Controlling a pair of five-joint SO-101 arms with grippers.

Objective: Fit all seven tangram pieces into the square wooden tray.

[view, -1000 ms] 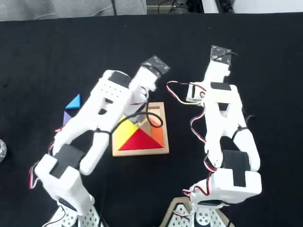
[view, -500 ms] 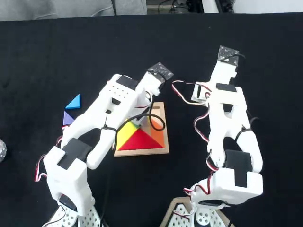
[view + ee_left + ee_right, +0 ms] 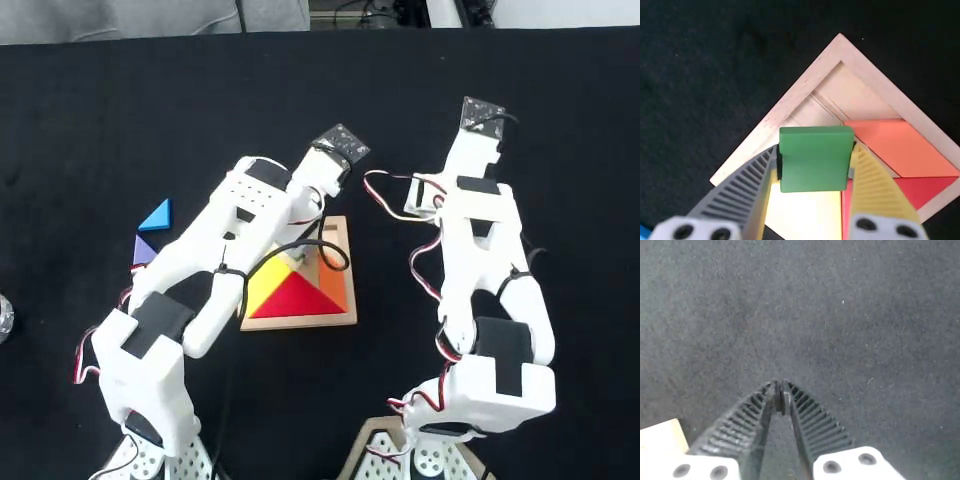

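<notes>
Square wooden tray (image 3: 300, 321): middle of bench (image 3: 90, 120), left part hidden under left arm (image 3: 230, 230) in high view; yellow triangle (image 3: 258, 285), red triangle (image 3: 300, 298), orange parallelogram (image 3: 335, 290) seated inside; bare wood open toward far edge
Green square (image 3: 814, 160): clamped in left gripper (image 3: 814, 152), over tray; contact with tray floor not discernible
Blue triangle (image 3: 156, 215), purple triangle (image 3: 143, 249): off tray toward bench's left edge, purple partly cut off by arm
Right gripper (image 3: 780, 391): fingers together, over black bench off tray's far right corner

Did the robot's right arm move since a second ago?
Yes. In the high view, the right arm swung slightly to the right, farther from the wooden tray, then held still.
</notes>
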